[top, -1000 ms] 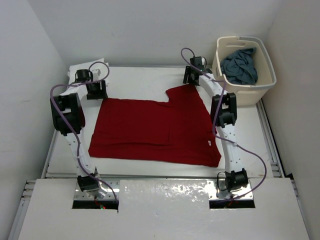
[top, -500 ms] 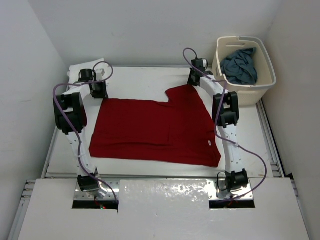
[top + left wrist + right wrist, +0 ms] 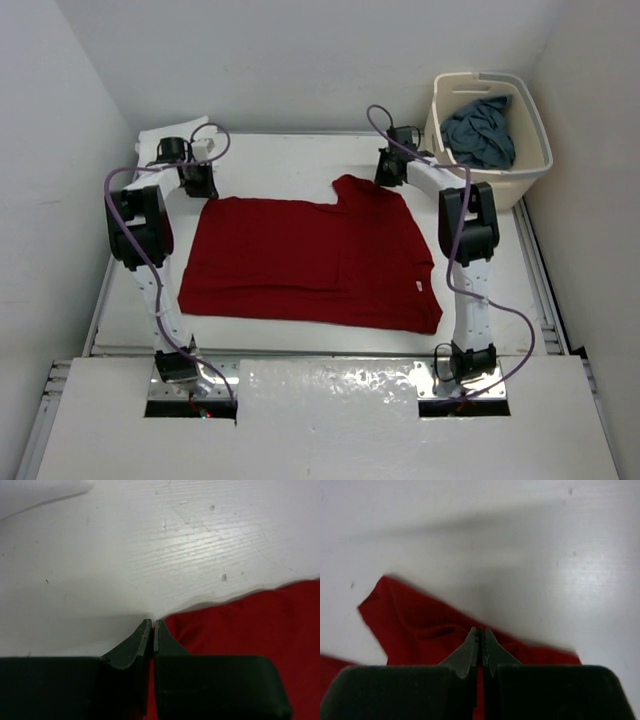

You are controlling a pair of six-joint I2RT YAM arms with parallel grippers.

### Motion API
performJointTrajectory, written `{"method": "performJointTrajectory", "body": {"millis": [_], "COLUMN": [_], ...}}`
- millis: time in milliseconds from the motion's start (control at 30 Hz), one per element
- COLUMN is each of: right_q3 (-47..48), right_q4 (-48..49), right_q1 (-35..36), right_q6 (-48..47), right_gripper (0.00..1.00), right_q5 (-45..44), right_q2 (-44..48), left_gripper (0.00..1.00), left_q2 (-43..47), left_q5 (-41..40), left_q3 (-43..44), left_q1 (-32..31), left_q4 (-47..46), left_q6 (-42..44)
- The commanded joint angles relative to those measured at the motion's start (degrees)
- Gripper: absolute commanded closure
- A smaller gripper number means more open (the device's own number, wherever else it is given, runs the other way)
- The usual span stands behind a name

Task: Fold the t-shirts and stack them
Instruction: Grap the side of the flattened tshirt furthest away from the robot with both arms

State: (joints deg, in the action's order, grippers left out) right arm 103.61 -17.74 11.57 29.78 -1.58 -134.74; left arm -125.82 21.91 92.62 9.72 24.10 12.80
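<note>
Seen from above, the red t-shirt (image 3: 310, 260) lies spread on the table (image 3: 280, 160) and the blue-grey t-shirt (image 3: 480, 130) sits in the basket (image 3: 535, 165), while the left-wrist view shows the left gripper (image 3: 152, 629) pinching its far-left corner and the right-wrist view shows the right gripper (image 3: 480, 635) clamped on its far-right edge.

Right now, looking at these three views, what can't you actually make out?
- Blue-grey t-shirt: top view, crumpled; basket wall hides its lower part.
- White cloth: top view, left arm covers most; left wrist view crops it.
- Red t-shirt far corners: top view, left gripper and right gripper cover them; wrist views, gripper bodies hide how much cloth the jaws pinch.
</note>
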Motion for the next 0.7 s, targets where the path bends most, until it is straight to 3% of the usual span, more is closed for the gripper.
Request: {"method": "performJointTrajectory", "body": {"millis": [0, 333, 667], "right_q3": [-6.3, -32.0, -56.7], "right_q4": [5.8, 9.0, -3.7], "right_q1": [0.2, 0.0, -0.9], "right_q6": [-1.2, -1.3, -3.0], "right_gripper": [1.0, 1.0, 1.0], "right_q5": [3.1, 3.0, 1.6], "right_q2": [11.4, 33.5, 59.9], "left_gripper": [1.0, 1.0, 1.0], "left_q2": [7.4, 14.4, 17.9], "left_q5": [2.9, 5.2, 0.5], "left_q3": [0.3, -4.0, -8.5], "left_q1": [-0.1, -0.2, 0.5], "left_q4": [1.0, 8.3, 20.4], "left_q6": [4.5, 18.2, 33.3]}}
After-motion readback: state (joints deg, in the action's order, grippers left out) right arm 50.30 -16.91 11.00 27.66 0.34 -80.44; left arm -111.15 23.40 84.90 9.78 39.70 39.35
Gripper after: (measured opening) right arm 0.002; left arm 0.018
